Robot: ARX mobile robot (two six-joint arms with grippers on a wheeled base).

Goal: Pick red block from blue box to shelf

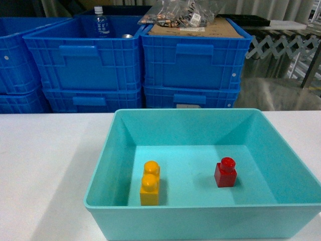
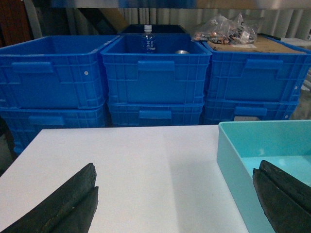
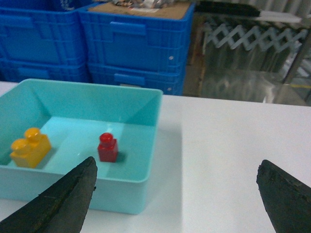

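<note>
Fingers (image 3: 73,199) spread, only wrist-visible.

Left claw (image 2: 175,204): jaws spread wide, nothing between them, dark fingers (image 2: 63,206) low at the frame's bottom corners, poised above the desk (image 2: 146,170). Right claw (image 3: 177,196): jaws likewise wide apart and empty. Neither arm shows in the head view.

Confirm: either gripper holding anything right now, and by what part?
Nothing held. Left gripper and right gripper are both open and empty. The red block sits untouched on the blue box floor.
</note>
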